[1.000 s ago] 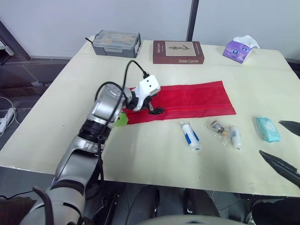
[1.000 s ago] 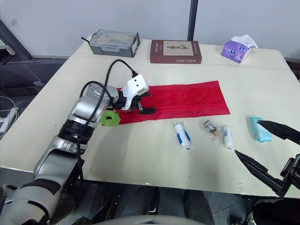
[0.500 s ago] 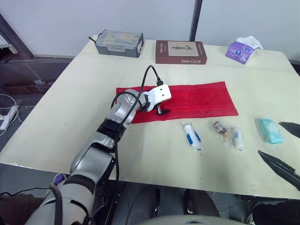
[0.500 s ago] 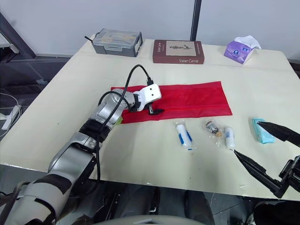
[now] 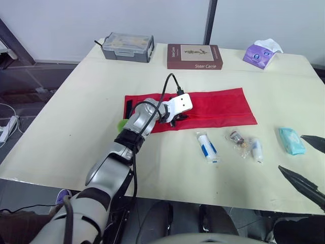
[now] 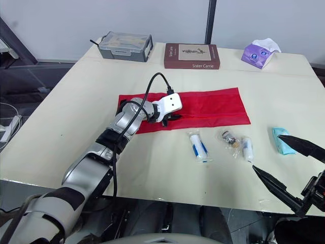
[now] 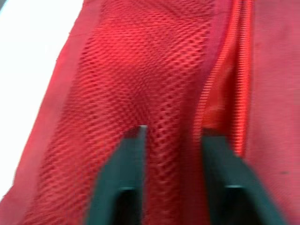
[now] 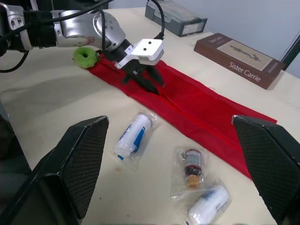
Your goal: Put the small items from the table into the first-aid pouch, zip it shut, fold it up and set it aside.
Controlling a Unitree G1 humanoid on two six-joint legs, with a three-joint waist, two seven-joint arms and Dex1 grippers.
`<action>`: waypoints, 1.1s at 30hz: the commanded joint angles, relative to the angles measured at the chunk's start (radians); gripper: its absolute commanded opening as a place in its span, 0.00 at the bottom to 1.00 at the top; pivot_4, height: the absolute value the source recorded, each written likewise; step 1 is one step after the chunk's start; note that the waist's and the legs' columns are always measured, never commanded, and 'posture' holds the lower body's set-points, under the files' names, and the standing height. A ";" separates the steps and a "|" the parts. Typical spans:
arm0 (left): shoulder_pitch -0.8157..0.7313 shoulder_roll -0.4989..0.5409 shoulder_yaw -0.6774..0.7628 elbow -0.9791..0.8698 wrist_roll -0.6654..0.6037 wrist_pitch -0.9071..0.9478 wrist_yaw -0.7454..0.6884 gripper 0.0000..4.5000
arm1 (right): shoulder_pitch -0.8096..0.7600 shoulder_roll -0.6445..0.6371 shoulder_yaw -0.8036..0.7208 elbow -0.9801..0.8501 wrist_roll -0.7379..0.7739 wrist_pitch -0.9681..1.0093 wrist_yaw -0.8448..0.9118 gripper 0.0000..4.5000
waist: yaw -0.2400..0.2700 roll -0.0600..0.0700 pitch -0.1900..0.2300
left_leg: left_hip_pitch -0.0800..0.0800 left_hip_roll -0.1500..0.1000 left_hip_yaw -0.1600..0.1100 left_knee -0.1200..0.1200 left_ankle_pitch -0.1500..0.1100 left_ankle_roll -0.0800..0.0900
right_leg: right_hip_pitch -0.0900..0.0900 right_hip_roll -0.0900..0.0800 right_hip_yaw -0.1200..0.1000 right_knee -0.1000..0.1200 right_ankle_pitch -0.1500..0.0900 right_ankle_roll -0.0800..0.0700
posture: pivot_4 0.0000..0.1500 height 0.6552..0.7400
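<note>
The red first-aid pouch lies unfolded across the table's middle, its zipper running lengthwise. My left gripper rests on the pouch's left part, open by a narrow gap, fingertips on the red mesh beside the zipper. In front of the pouch lie a white-and-blue tube, a bagged small bottle, a small white tube and a teal wipes pack. My right gripper hovers wide open near the front right edge, just off the wipes pack, holding nothing.
A green round object sits by the pouch's left end. Along the far edge stand a grey case, a brown book and a purple tissue pack. Bare tabletop spreads to the left.
My left gripper has slid right along the pouch toward the zipper, and its fingers have drawn closer together. The right gripper has stayed put.
</note>
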 commanded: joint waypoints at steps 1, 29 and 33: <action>-0.009 0.027 0.028 -0.046 -0.039 -0.026 -0.069 0.01 | -0.009 -0.017 -0.015 -0.010 0.016 -0.020 -0.013 1.00 | -0.001 0.000 0.000 | 0.000 0.000 0.000 0.000 0.000 0.000 | 0.000 0.000 0.000 0.000 0.000 0.000 | 1.00 1.00; -0.019 0.186 0.066 0.230 -0.077 -0.602 -0.289 0.01 | 0.048 -0.047 0.133 -0.083 0.019 -0.008 -0.091 1.00 | 0.001 0.000 0.000 | 0.000 0.000 0.000 0.001 0.000 0.000 | 0.000 0.000 -0.001 0.000 0.000 0.000 | 1.00 1.00; -0.096 0.167 0.048 0.387 -0.019 -0.726 -0.240 0.01 | 0.064 -0.045 0.100 -0.068 0.012 -0.008 -0.065 1.00 | 0.000 0.000 -0.001 | 0.000 0.000 0.000 0.001 0.000 0.000 | 0.000 0.000 -0.001 0.001 0.000 0.000 | 1.00 1.00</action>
